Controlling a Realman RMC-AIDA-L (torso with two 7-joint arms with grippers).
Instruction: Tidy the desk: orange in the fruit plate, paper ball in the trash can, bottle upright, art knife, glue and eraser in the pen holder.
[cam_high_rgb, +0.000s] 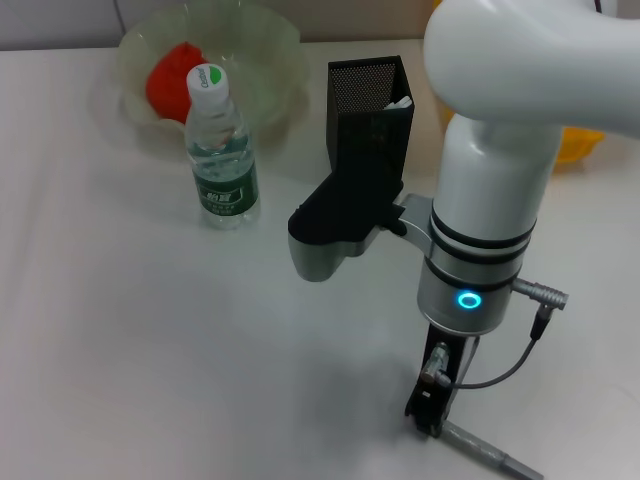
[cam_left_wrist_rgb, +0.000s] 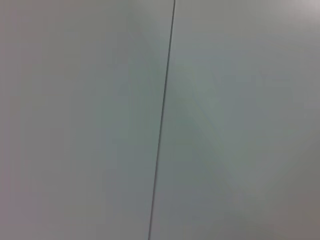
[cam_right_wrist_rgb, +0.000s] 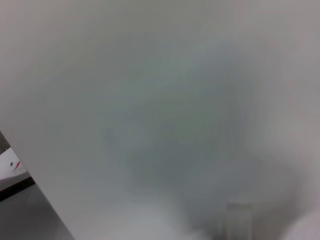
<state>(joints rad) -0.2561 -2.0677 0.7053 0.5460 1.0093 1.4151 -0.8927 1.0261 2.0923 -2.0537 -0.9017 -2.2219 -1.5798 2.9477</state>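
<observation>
The white tabletop (cam_high_rgb: 120, 350) carries everything; the right tool (cam_high_rgb: 432, 408) points down at its near edge, touching a grey pen-like rod (cam_high_rgb: 490, 455), and whether it grips cannot be told; far behind it the fruit plate (cam_high_rgb: 270, 50) holds the orange (cam_high_rgb: 168, 80); the pen holder (cam_high_rgb: 368, 120) stands nearer; beside that, the upright bottle (cam_high_rgb: 222, 160), its green label unreadable; the trash can (cam_high_rgb: 580, 145) peeks out behind the arm.

Desk is showing: one orange (cam_high_rgb: 172, 80), one fruit plate (cam_high_rgb: 262, 60), one bottle (cam_high_rgb: 221, 150), one pen holder (cam_high_rgb: 368, 130), one trash can (cam_high_rgb: 578, 145), one art knife (cam_high_rgb: 490, 455).
</observation>
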